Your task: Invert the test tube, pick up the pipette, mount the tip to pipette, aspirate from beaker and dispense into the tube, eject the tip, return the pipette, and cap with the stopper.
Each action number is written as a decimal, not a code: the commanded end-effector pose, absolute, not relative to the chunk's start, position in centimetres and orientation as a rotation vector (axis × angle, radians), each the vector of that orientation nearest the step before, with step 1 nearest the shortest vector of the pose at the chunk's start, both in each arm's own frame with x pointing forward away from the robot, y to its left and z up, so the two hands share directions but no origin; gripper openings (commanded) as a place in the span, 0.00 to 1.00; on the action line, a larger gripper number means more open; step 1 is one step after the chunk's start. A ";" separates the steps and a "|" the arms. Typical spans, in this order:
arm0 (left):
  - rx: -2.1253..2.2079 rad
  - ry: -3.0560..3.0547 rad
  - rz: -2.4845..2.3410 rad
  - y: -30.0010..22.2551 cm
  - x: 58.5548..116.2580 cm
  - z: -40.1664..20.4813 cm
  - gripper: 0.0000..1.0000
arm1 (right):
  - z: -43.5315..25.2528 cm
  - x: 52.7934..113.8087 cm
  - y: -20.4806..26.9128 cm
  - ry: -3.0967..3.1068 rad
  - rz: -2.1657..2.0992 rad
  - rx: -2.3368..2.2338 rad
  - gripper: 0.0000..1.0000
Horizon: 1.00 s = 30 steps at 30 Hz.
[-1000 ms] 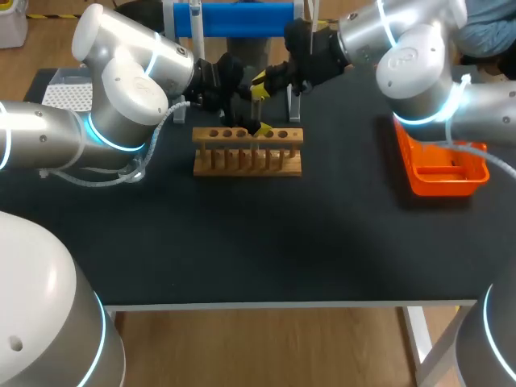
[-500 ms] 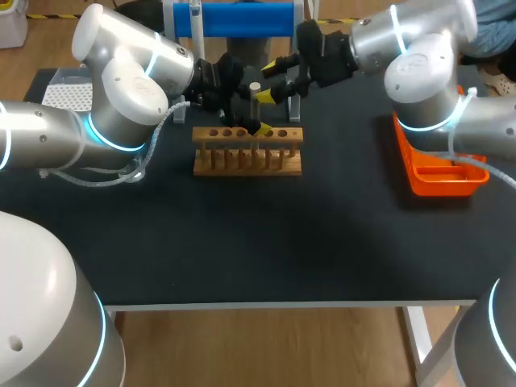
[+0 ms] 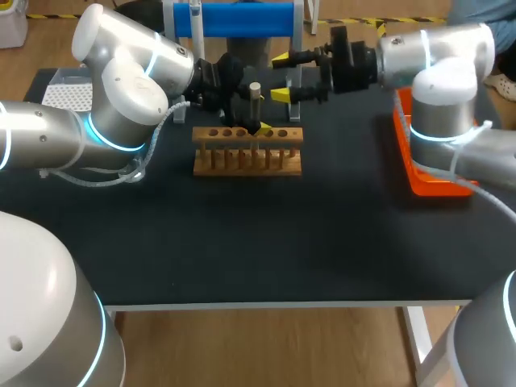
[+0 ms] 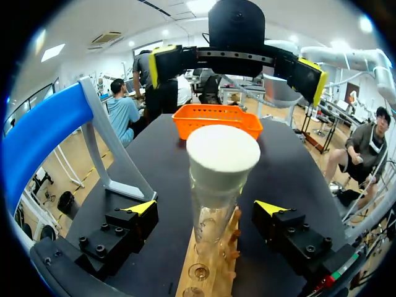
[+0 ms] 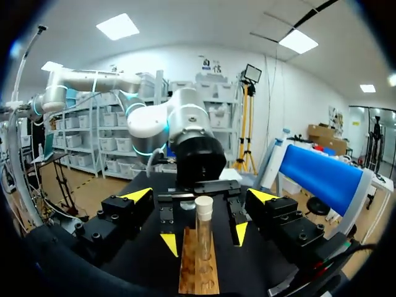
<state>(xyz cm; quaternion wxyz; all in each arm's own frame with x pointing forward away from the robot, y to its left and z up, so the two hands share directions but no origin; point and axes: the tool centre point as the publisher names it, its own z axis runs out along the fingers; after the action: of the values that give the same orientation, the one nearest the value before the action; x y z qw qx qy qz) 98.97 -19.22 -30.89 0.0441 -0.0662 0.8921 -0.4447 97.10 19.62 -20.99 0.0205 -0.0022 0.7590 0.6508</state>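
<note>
A clear test tube (image 3: 255, 113) stands upright in the wooden rack (image 3: 247, 153), with a white stopper (image 3: 255, 87) on its mouth. My left gripper (image 3: 251, 117) is open around the tube. In the left wrist view the tube (image 4: 213, 204) and stopper (image 4: 223, 148) rise between the left gripper (image 4: 207, 208), whose yellow tips stand clear on both sides. My right gripper (image 3: 280, 76) is open, off to the right of the tube and holding nothing. From the right wrist view the right gripper (image 5: 201, 195) faces the capped tube (image 5: 203, 238) and the rack (image 5: 198, 275).
An orange tray (image 3: 439, 184) lies at the table's right side. A blue-topped stand (image 3: 234, 18) rises behind the rack. A white tip box (image 3: 64, 93) sits at the far left, behind my left arm.
My right gripper opened, let go of the stopper and drew back to the right. The stopper stays on the tube. My left arm has not moved.
</note>
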 end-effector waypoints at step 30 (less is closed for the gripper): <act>-0.202 2.729 -1.360 -19.2 99.0 -30.9 1.00 | -20.7 97.3 22.5 2.281 2.179 -0.088 0.00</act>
<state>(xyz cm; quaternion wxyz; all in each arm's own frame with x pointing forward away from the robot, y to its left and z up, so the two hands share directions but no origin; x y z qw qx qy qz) 98.97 -19.22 -30.89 0.0441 -0.0662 0.8921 -0.4447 96.94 22.27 -20.60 -0.0050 -0.0258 0.7230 0.6904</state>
